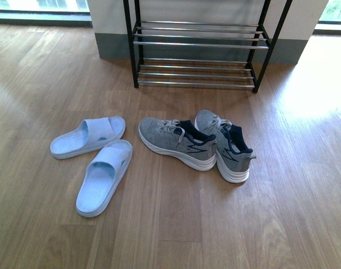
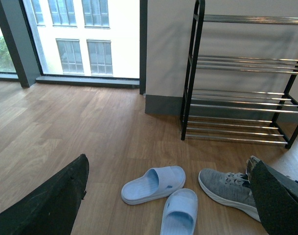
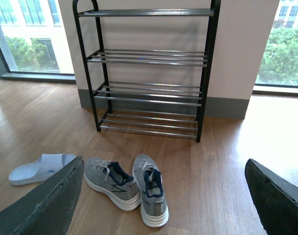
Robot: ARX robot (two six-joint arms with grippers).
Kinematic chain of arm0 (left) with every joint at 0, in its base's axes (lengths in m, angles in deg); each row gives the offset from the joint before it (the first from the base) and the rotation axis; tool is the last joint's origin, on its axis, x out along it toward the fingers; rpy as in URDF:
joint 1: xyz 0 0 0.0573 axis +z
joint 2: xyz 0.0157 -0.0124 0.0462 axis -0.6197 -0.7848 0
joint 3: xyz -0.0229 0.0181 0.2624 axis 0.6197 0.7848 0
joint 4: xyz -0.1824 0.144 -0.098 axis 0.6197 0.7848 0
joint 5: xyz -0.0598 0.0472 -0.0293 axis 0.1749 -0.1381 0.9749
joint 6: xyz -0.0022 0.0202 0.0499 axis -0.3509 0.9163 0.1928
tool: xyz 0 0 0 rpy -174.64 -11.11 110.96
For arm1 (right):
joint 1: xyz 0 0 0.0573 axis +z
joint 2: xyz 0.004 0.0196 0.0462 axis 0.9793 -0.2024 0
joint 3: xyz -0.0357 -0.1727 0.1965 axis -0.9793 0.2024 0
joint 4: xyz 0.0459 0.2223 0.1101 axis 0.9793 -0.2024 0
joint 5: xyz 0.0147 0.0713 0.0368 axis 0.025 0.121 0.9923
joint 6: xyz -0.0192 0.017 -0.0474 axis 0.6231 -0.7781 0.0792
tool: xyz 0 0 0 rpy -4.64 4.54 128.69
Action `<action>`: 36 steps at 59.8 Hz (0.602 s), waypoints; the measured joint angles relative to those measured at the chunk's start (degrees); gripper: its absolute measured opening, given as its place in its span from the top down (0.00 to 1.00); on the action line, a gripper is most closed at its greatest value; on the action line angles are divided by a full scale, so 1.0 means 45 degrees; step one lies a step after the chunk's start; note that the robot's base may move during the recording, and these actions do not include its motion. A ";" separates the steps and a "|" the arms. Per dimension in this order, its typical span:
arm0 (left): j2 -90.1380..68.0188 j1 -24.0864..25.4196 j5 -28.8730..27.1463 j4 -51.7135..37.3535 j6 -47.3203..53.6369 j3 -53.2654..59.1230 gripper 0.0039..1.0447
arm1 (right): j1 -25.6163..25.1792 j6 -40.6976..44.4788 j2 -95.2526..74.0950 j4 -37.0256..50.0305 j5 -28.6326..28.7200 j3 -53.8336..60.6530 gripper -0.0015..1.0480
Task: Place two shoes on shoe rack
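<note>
With left gripper and right gripper both wide and empty, the sneakers lie in front of the rack, slides off its left; light, soft knit should pinch best at the heel collar

The wooden floor carries two pale blue slides lying close together. Just beside them lie two grey sneakers, touching each other. The shoe rack stands farther back, against the wall.
</note>
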 joint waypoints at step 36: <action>0.0000 0.0000 0.0000 0.0000 0.0000 0.0000 0.09 | 0.0000 0.0000 0.0000 0.0000 0.0000 0.0000 0.09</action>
